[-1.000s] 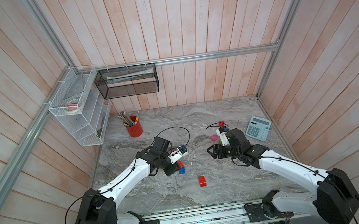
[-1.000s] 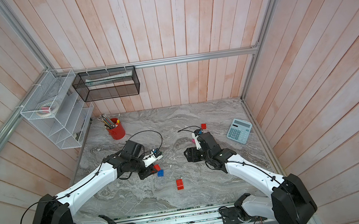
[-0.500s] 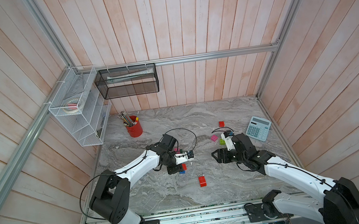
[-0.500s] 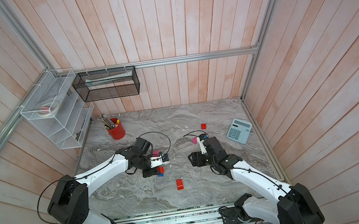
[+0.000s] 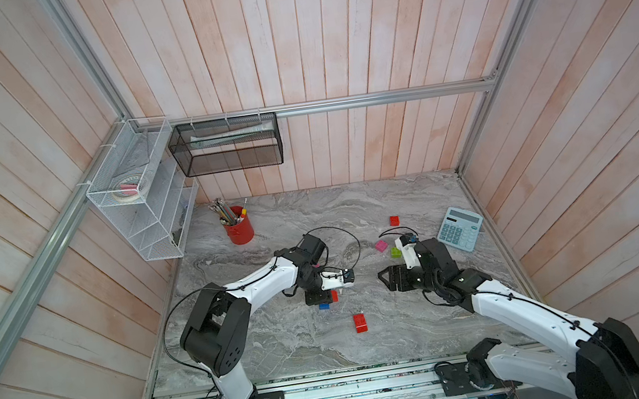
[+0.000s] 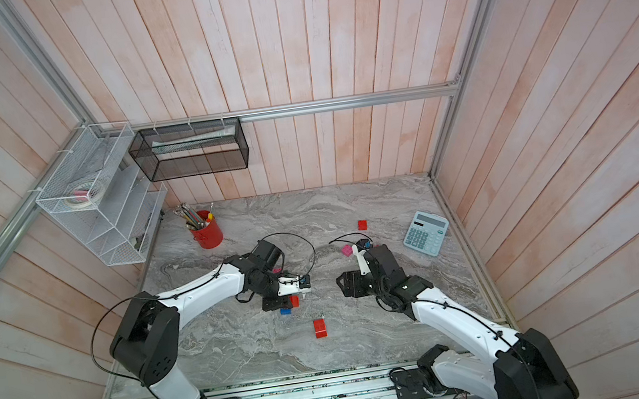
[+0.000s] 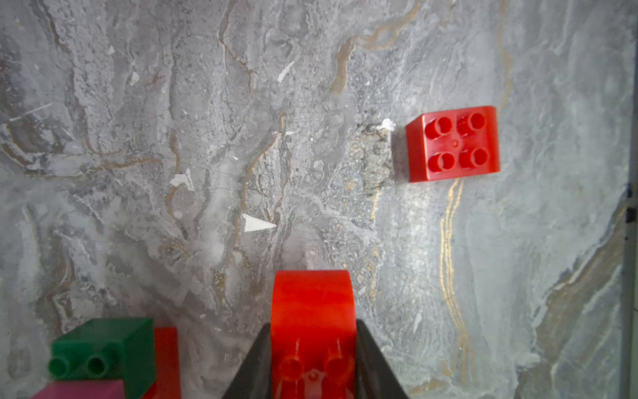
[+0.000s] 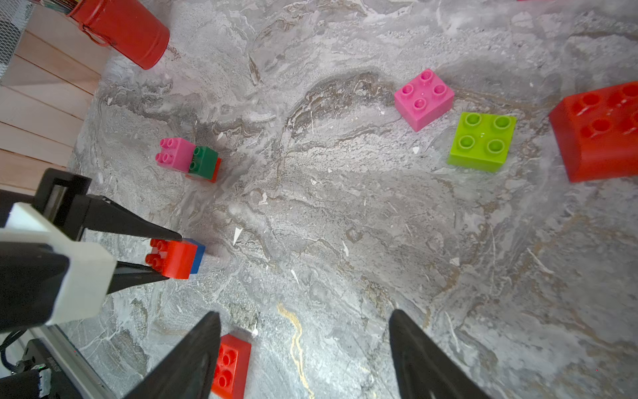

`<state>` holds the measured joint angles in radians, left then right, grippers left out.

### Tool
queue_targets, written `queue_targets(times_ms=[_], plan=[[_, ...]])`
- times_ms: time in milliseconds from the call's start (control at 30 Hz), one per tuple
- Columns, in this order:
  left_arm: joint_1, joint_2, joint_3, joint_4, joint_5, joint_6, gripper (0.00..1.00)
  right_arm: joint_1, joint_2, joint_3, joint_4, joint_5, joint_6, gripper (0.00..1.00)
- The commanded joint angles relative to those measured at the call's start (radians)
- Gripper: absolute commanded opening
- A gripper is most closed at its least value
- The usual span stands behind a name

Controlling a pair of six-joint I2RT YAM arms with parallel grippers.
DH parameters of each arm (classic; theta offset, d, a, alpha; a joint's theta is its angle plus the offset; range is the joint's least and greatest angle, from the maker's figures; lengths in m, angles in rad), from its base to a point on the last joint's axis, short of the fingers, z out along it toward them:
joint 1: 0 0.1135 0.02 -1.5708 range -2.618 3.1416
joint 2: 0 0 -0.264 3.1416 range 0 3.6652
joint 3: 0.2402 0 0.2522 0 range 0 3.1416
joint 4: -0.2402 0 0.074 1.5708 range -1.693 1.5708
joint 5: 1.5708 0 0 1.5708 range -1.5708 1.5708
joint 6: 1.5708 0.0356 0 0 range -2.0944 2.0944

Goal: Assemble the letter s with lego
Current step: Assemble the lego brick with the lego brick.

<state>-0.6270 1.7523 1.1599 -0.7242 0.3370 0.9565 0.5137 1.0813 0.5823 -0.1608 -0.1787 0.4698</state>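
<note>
Near the middle of the desk [image 5: 414, 200], slightly toward its front edge, my left gripper [image 8: 173, 257] is clamped narrow on a red brick [image 7: 312, 311]. That brick is upright with its studs facing back toward the wrist. A blue brick [image 8: 197, 254] sits against its far face; I judge the two are not yet clipped together, but I cannot see the joint.

As I read it, the next move is to press the red brick onto the blue one. The small stack [image 8: 193, 160] of pink, green and red bricks lies just beside the held brick, on the side toward the desk's back edge, with its studs facing the same way. The held brick has to travel forward, along the jaws, not sideways across them. My left arm is much the nearer. My right gripper [image 8: 303, 312] hangs wide with nothing between its fingers, facing the left one across the middle of the desk.

In both top views the left arm hides nearly all of the stack. The left wrist view cuts the stack off at the frame edge and does not show the blue brick. I cannot tell whether the held brick touches the blue one. A loose red brick [image 7: 454, 143] lies toward the front edge, half covered by a finger in the right wrist view. A pink brick [image 8: 424, 98], a lime brick [image 8: 482, 141] and a larger red brick [image 8: 600, 131], cut off, lie nearer the right arm.
</note>
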Motion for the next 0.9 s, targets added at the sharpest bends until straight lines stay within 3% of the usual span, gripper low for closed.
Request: queue_targets(times_ms=[0, 867], plan=[[-0.01, 0.023, 0.027, -0.018, -0.013, 0.036, 0.2, -0.007, -0.011, -0.017, 0.007, -0.011, -0.006, 0.78], [-0.033, 0.039, -0.025, -0.006, -0.05, 0.045, 0.2, -0.019, -0.016, -0.044, 0.021, -0.027, -0.003, 0.78]])
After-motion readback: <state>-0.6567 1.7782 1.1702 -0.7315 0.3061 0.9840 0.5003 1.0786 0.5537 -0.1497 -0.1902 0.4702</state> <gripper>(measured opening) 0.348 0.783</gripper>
